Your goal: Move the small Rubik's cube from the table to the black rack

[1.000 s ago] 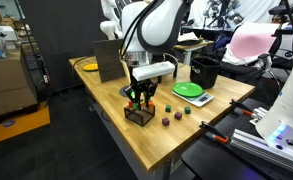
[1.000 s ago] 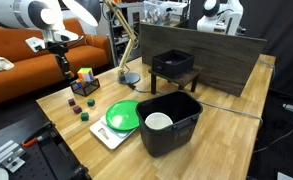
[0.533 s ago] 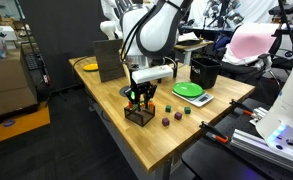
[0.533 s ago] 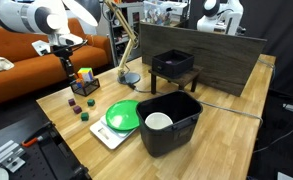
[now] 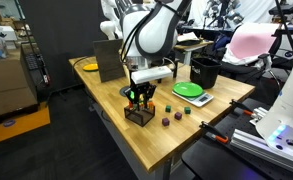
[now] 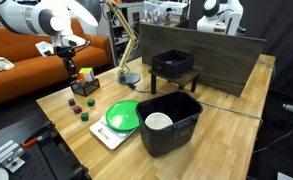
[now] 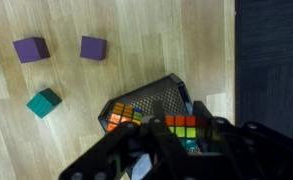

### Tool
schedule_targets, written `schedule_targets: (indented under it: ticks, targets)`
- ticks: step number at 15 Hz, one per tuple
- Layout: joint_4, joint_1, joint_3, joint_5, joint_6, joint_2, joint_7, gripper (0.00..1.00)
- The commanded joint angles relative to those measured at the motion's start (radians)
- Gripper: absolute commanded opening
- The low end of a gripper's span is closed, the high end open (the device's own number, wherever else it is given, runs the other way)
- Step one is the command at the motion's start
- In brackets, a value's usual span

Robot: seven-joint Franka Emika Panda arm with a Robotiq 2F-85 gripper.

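A long light wooden desk (image 5: 191,135) (image 6: 231,125) carries everything. The white robot arm (image 5: 151,30) bends down over the desk's near end in an exterior view. A tall dark brown upright board (image 6: 221,55) stands across the desk, with a solid black stool-like stand (image 6: 174,64) just in front of it. Closer to the camera is a deep black plastic bin (image 6: 178,130) with a white bowl (image 6: 158,121) inside. Just beside the bin lies a round green plate (image 6: 122,115) (image 5: 188,89) on a flat white kitchen scale (image 6: 108,137).

The low black wire rack (image 5: 139,116) (image 6: 83,88) (image 7: 158,96) stands near the desk's edge, directly beneath the jaws. The small multi-coloured Rubik's cube (image 6: 84,74) (image 7: 183,126) is at the top of the rack. In the wrist view its orange, red, yellow and green tiles show right against the dark fingers. Another patch of coloured tiles (image 7: 122,117) shows through the wire just beside it, but I cannot tell whether it is a separate cube. The jaws are around or right at the cube. I cannot tell from the pictures whether they are clenched on it or released.

On the bare wood near the rack lie two small purple blocks (image 7: 30,49) (image 7: 93,46) and two small teal blocks (image 7: 44,101), all apart from each other.
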Motion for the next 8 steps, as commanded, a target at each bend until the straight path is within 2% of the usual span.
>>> schedule_targets:
  ticks: [1, 6, 8]
  targets:
    - [0.005, 0.000, -0.004, 0.019, 0.031, 0.008, -0.035, 0.60]
    - [0.006, 0.001, 0.001, 0.028, 0.048, 0.004, -0.056, 0.93]
    - [0.004, 0.006, 0.000, 0.024, 0.046, -0.006, -0.052, 1.00]
